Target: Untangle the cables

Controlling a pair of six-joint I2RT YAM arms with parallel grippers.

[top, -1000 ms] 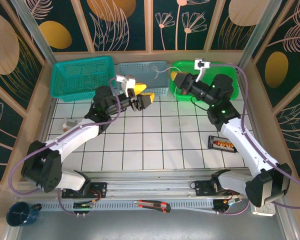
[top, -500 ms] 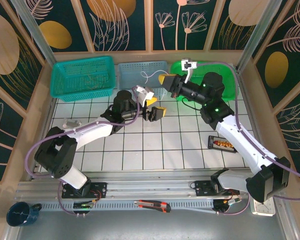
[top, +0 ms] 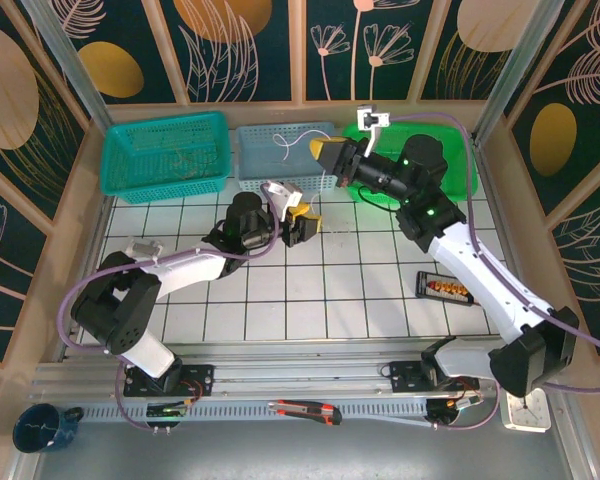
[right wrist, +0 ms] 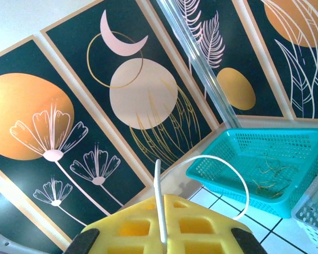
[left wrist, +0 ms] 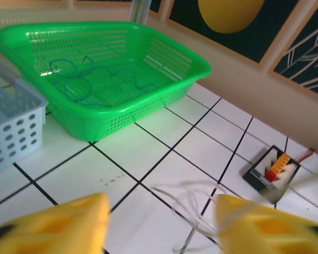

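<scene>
Far to the left of the left arm's fingers (top: 302,221), a teal basket (top: 165,155) stands against the back edge of the tiled desk (top: 360,270). A few yellowish cables (right wrist: 267,177) lie loose on its floor. A small metal object (top: 140,245) rests on the tiles beside the left arm's forearm, well to the left of those fingers. A blue mug (top: 40,428) sits off the desk's near left corner. The left fingers hang low over the middle of the desk, spread apart. In the left wrist view a very thin whitish cable (left wrist: 193,203) hangs in the air in the gap between them, close to the right-hand finger; whether it touches that finger cannot be told. Just beyond them stands a grey-blue basket (top: 280,160). Above its right end, near the left fingers, the right arm's fingers (top: 328,152) are pressed together on a white cable (top: 288,143). This cable rises from between the yellow pads and arcs out over that basket. Directly to the right of the right fingers, under that arm's wrist, is a green basket (top: 450,175) with a thin blue cable (left wrist: 67,90) looped on its floor. A black box (top: 443,288) with orange parts lies on the tiles well to the right of both pairs of fingers, beside the right forearm. A utility knife (top: 305,411) lies on the rail between the two arm bases.
</scene>
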